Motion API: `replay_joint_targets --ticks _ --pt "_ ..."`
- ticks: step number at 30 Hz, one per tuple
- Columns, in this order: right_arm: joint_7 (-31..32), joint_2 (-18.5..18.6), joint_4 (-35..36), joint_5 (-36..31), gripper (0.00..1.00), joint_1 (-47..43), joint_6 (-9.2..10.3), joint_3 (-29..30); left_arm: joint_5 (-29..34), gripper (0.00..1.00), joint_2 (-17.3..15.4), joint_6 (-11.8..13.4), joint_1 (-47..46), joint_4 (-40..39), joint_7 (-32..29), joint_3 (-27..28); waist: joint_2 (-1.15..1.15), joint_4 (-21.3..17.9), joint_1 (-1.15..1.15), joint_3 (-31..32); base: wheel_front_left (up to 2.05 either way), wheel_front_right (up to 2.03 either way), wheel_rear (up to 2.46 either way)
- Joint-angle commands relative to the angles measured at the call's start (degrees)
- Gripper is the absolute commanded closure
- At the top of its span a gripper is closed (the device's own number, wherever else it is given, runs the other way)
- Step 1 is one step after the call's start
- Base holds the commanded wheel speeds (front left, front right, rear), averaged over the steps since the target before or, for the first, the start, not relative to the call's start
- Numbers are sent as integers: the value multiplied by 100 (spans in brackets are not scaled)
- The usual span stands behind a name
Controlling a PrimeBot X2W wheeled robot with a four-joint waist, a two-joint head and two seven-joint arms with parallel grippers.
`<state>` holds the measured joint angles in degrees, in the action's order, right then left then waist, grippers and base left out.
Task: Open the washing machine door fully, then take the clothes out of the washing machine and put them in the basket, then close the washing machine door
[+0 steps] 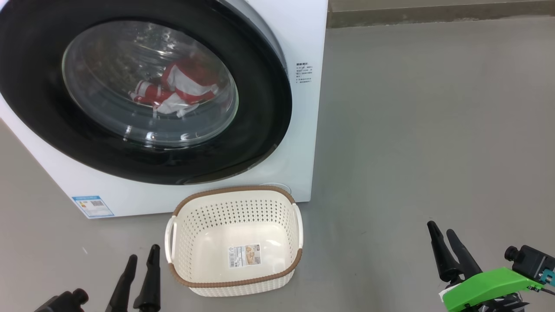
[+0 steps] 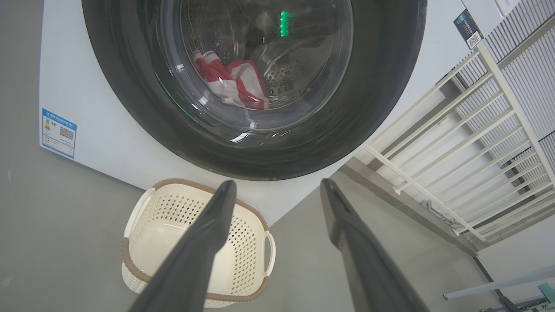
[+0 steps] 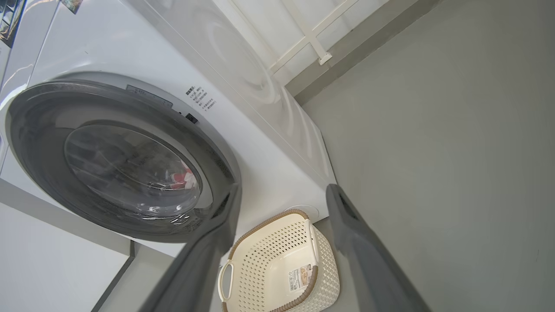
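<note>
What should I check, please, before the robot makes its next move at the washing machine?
1. Door opened: not ok; the washing machine door is shut.
2. Clothes located: ok; the clothes lie inside the drum.
3. Basket ready: ok; the basket stands empty on the floor before the washing machine.
4. Left gripper free: ok; open, holding nothing.
5. Right gripper free: ok; open, holding nothing.
6. Door's handle found: cannot tell.

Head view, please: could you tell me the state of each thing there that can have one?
washing machine door: shut.
clothes: heaped inside the drum.
basket: upright on the floor, empty.
left end effector: open, empty.
right end effector: open, empty.
</note>
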<state>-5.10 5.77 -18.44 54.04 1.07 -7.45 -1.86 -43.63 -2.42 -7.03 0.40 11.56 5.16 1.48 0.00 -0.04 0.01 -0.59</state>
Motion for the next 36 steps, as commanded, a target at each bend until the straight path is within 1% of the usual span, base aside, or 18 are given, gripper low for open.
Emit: replay_joint_targets --ticks 1,18,36 --pt "-99 92 169 -264 0 116 -2 -72 283 0 -96 -24 -36 -194 94 99 0 -2 0 -2 0 0 0" --pt "-368 75 256 -1400 0 83 -2 -72 1496 0 -107 -21 -2 -340 363 110 0 -25 0 -40 0 0 0" --pt "-671 125 273 -2432 0 40 -3 -160 2713 0 -107 -31 40 -389 665 148 0 -30 0 -63 0 0 0"
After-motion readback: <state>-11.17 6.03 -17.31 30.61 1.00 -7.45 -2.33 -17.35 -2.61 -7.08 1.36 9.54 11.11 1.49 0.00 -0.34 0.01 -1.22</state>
